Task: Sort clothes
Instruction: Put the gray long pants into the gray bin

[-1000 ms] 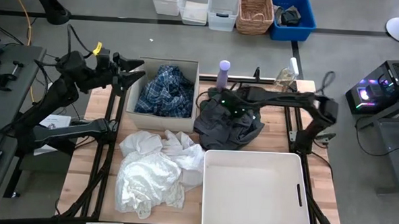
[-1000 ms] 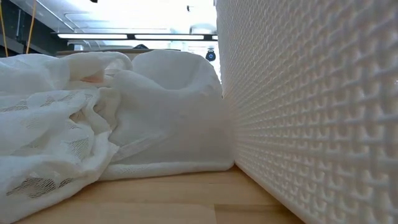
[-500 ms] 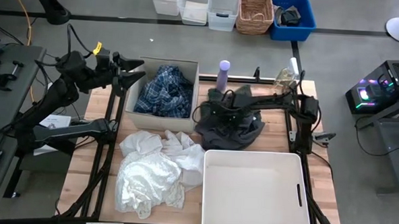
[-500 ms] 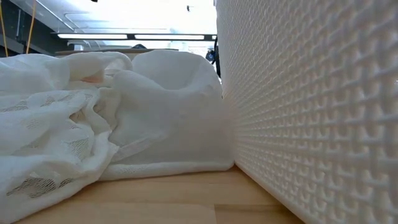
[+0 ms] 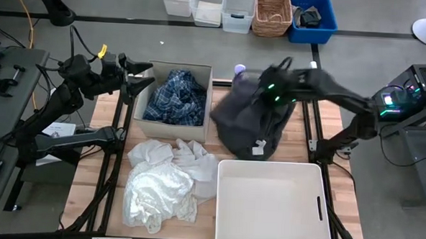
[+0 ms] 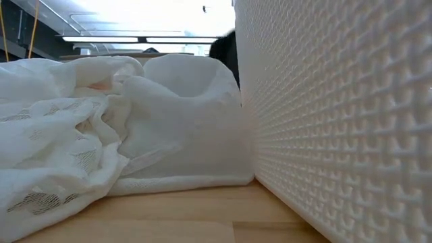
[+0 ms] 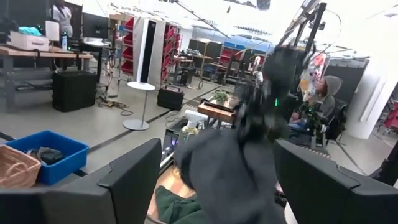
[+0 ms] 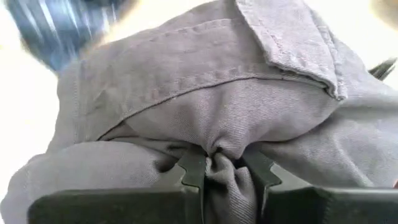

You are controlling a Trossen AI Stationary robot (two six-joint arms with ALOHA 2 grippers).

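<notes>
High view: right gripper (image 5: 270, 93) lifts dark grey top (image 5: 247, 121) above table (image 5: 342, 211)

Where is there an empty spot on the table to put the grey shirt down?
Inside the big white plastic bin nothing lies. Green cloth lies between it and the cardboard box of plaid shirt, under the hanging dark grey shirt. The heap of white clothes crowds the left.

The dark grey top (image 5: 250, 121) hangs bunched up above the table, just right of the cardboard box (image 5: 145, 95). The blue-and-white plaid shirt (image 5: 176, 96) is crumpled inside that box (filling most of it), and the white pieces (image 5: 163, 182) sit heaped in front of it.
</notes>
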